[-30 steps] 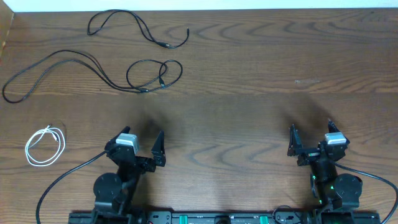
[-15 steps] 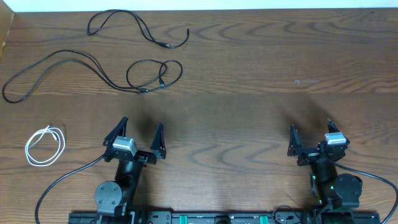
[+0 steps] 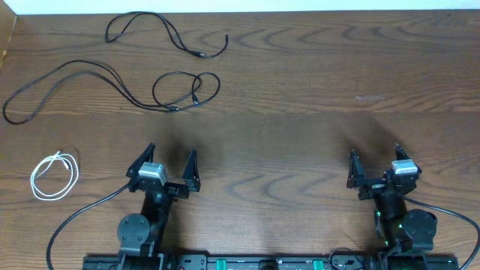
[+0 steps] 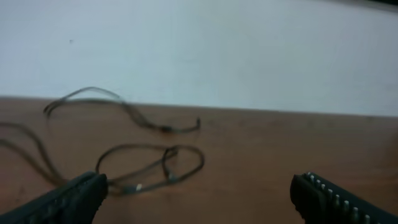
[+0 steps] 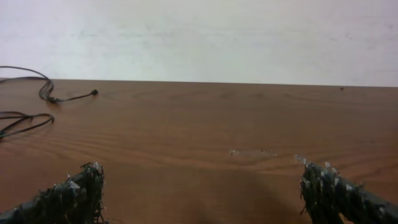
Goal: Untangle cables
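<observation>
The left hand and right hand are held wide and empty. On the brown wooden desk, a long thin black cable, a shorter thin black cable and a coiled white cable are laid apart at the left.

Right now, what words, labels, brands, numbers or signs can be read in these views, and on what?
None readable: no text shows on the brown wooden table, the shorter black cable, the longer black cable or the white coiled cable.
The dark base rail with green parts: too small to tell.

A lab bench: wooden table, white wall.
</observation>
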Motion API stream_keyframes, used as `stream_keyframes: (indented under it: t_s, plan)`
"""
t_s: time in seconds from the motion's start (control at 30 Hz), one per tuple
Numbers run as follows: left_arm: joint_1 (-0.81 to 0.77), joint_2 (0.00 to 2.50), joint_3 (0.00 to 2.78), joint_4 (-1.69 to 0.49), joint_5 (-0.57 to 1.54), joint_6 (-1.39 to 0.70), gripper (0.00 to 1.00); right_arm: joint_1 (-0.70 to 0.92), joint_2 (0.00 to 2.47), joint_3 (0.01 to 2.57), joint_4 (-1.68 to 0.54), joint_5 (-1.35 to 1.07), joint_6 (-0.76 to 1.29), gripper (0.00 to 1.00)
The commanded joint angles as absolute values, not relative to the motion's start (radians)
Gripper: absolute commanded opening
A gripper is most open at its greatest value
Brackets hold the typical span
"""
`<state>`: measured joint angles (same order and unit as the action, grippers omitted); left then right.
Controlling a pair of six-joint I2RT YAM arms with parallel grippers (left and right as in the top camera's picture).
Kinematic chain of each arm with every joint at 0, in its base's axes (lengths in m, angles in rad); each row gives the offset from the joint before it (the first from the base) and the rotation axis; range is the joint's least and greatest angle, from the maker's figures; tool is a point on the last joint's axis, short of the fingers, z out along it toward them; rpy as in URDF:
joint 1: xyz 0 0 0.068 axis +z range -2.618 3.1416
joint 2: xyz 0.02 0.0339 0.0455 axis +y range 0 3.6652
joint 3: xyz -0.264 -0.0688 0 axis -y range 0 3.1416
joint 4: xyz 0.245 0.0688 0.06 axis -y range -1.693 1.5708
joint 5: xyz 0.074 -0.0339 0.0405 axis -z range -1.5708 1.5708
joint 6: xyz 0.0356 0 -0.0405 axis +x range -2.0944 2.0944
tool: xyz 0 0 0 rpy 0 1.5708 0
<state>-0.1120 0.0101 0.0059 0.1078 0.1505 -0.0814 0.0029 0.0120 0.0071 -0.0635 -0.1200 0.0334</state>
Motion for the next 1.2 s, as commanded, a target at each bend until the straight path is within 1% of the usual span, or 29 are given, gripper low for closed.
stream_keyframes:
  t_s: [0.0,0.2,0.5,0.9,1.17]
  plan:
    - [-0.108,0.001,0.004,0.061,0.083,-0.091,1.0,-0.006,0.005,0.006,-0.068,-0.126,0.036,0.99]
    - [-0.108,0.001,0.004,-0.073,0.032,-0.091,1.0,-0.006,0.005,0.006,-0.068,-0.127,0.036,0.99]
    - [-0.108,0.001,0.004,-0.074,0.036,-0.085,1.0,-0.006,0.005,0.006,-0.068,-0.126,0.036,0.99]
    - [-0.108,0.001,0.004,-0.074,0.022,0.015,1.0,-0.006,0.005,0.006,-0.068,-0.126,0.036,0.99]
    - [-0.108,0.001,0.004,-0.075,0.006,0.015,1.0,-0.006,0.005,0.006,-0.068,-0.126,0.036,0.99]
